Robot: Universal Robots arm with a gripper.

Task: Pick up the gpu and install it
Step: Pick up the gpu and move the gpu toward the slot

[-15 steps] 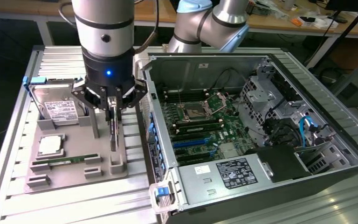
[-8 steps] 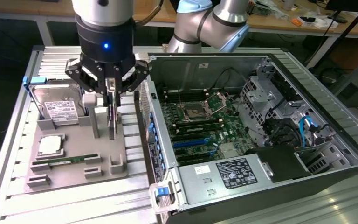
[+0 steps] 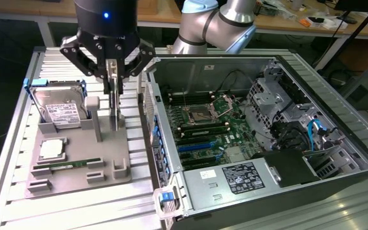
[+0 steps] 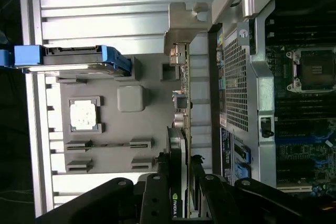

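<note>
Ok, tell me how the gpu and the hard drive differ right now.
The gpu stands on edge, clamped in the gripper; the hard drive leans on the grey tray, untouched. The gpu is a thin dark card with a silvery bracket; the hard drive is a thicker silver block with a white label. Both sit outside the computer case.

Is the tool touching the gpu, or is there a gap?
Touching. The wrist view shows the tool clamped on both faces of the gpu, with no gap; the exterior view shows the card upright in its grip.
</note>
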